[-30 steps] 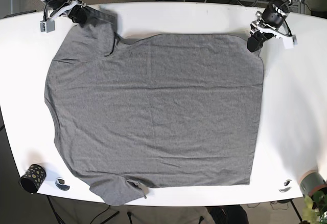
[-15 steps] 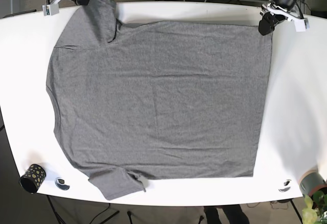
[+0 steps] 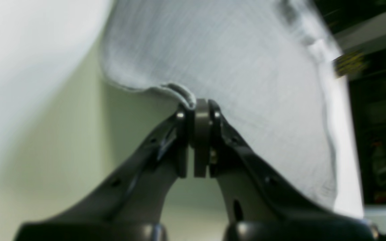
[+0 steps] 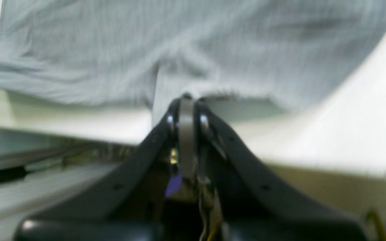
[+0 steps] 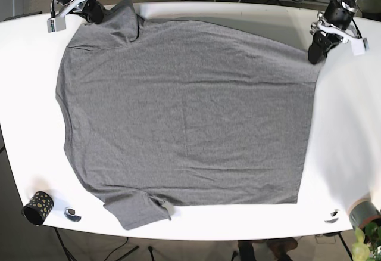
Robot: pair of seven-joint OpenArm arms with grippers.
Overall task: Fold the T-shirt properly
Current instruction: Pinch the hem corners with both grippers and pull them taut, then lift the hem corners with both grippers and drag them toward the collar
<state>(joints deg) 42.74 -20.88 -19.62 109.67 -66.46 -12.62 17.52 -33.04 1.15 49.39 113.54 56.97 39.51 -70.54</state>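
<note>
Grey knit T-shirt (image 5: 184, 115) lies spread flat over most of the white tabletop (image 5: 342, 124) — front edge nearest the camera, one sleeve (image 5: 138, 208) crumpled at the near left corner, small wrinkle there. Near edge of the tabletop also carries a dark spotted cup (image 5: 38, 207) at far left, well apart from the cloth.

Far edge: both arms at the two far corners. Left claw (image 5: 314, 55) clenched on the hem corner; wrist view shows a bunched fold of fabric (image 3: 179, 92) pinched between its shut jaws. Right claw (image 5: 93, 15) likewise clamped on the far sleeve; wrist view shows cloth (image 4: 193, 67) rising from the closed tips, blurred.

Step in hand, as judged — lifting the shirt by its far side to fold it toward the near edge, before any fold is made. Cloth hangs slack between the two grips; no fold present yet.

Next move likely calls for carrying both lifted corners together toward the near edge, evenly, so the fold line stays straight. Near sleeve wants smoothing.
</note>
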